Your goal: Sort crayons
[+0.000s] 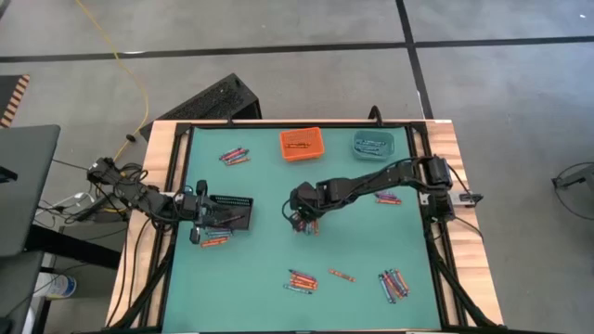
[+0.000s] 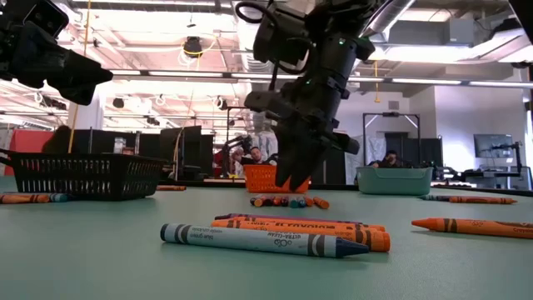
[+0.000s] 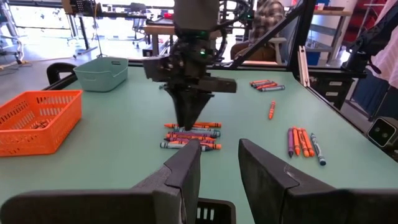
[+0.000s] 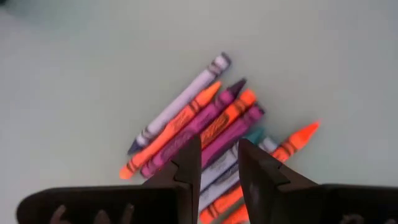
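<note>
A pile of several crayons point(image 1: 305, 225), orange, purple, pink and teal, lies flat on the green table at mid-table; it also shows in the right wrist view point(image 4: 205, 124) and the low view point(image 2: 287, 201). My right gripper point(image 1: 301, 217) hangs just above this pile, fingers pointing down and a little apart point(image 4: 219, 163), their tips clear of the crayons point(image 2: 291, 179). My left gripper point(image 1: 206, 213) is open and empty point(image 3: 221, 163) over the left edge of the black bin point(image 1: 229, 211).
The orange bin point(image 1: 302, 143) and the teal bin point(image 1: 372, 144) stand at the far edge. More crayons lie far left point(image 1: 235, 155), right of centre point(image 1: 388, 198), beside the black bin point(image 1: 214, 241) and near the front edge point(image 1: 302, 280), point(image 1: 341, 276), point(image 1: 394, 284).
</note>
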Robot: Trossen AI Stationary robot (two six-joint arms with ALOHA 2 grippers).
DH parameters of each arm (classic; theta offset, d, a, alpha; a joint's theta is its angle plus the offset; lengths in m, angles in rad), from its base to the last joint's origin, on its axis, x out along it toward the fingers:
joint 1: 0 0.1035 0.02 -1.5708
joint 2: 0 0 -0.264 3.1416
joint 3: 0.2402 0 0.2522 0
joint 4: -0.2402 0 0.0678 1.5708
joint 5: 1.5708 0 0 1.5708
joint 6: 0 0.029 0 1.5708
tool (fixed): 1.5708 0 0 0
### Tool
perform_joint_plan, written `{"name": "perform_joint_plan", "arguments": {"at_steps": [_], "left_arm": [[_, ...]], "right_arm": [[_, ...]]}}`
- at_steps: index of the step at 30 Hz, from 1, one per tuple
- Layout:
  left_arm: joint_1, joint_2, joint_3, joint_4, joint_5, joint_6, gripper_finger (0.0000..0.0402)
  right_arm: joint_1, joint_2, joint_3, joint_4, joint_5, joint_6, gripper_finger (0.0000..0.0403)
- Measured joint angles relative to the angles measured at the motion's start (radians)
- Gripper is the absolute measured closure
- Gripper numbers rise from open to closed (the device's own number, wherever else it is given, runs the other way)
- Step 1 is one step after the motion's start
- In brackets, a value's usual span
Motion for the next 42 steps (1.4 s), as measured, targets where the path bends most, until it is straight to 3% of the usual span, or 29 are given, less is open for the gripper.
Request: {"name": "perform_joint_plan", "arguments": {"at_steps": [17, 42], "left_arm": [[0.000, 0.000, 0.000, 0.000, 0.000, 0.000, 0.0304], [0.000, 0.000, 0.000, 0.000, 0.003, 0.000, 0.0304]], "right_arm": [[-0.020, 0.051, 0.005, 0.041, 0.006, -0.034, 0.0304], [-0.021, 0.058, 0.001, -0.041, 0.004, -0.073, 0.0304]]}}
